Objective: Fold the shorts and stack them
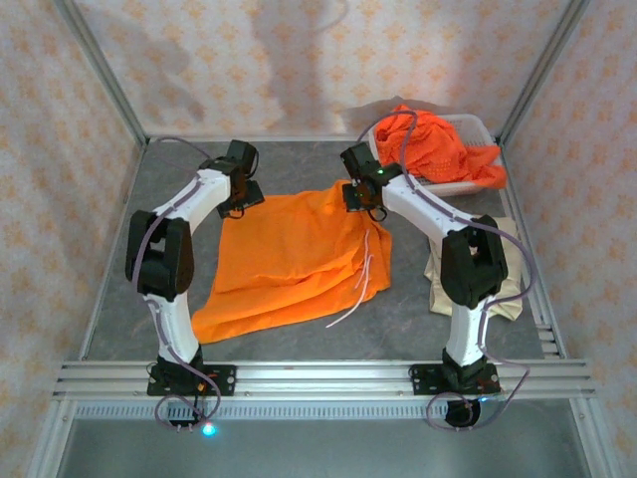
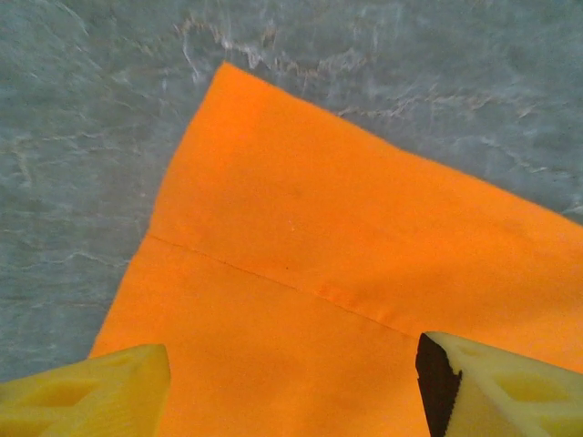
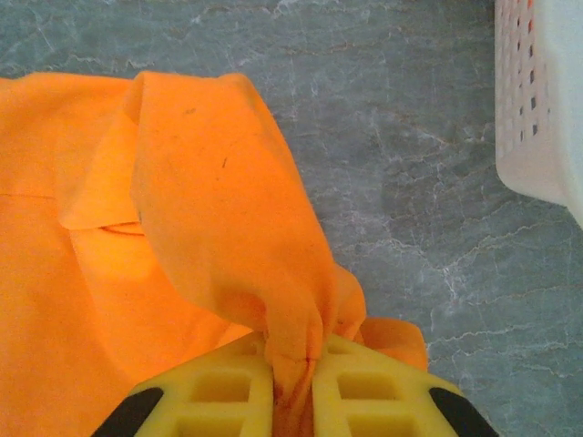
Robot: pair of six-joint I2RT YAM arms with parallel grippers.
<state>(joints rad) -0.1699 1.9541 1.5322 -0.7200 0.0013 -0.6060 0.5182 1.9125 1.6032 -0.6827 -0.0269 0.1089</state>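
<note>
An orange pair of shorts (image 1: 289, 261) lies spread on the grey table, white drawstrings (image 1: 364, 274) trailing at its right side. My left gripper (image 1: 239, 195) hovers open over the far left corner of this cloth (image 2: 301, 255), yellow fingertips (image 2: 100, 391) wide apart with nothing between them. At the far right corner my right gripper (image 1: 360, 199) is shut on a bunched fold of the same shorts (image 3: 228, 209). More orange shorts (image 1: 438, 144) are heaped in the basket. A beige pair (image 1: 476, 284) lies at the right, partly hidden by my right arm.
The white mesh basket (image 1: 468, 184) stands at the back right, its wall (image 3: 537, 100) close to my right gripper. Metal frame posts and patterned walls enclose the table. An aluminium rail (image 1: 318, 376) runs along the near edge.
</note>
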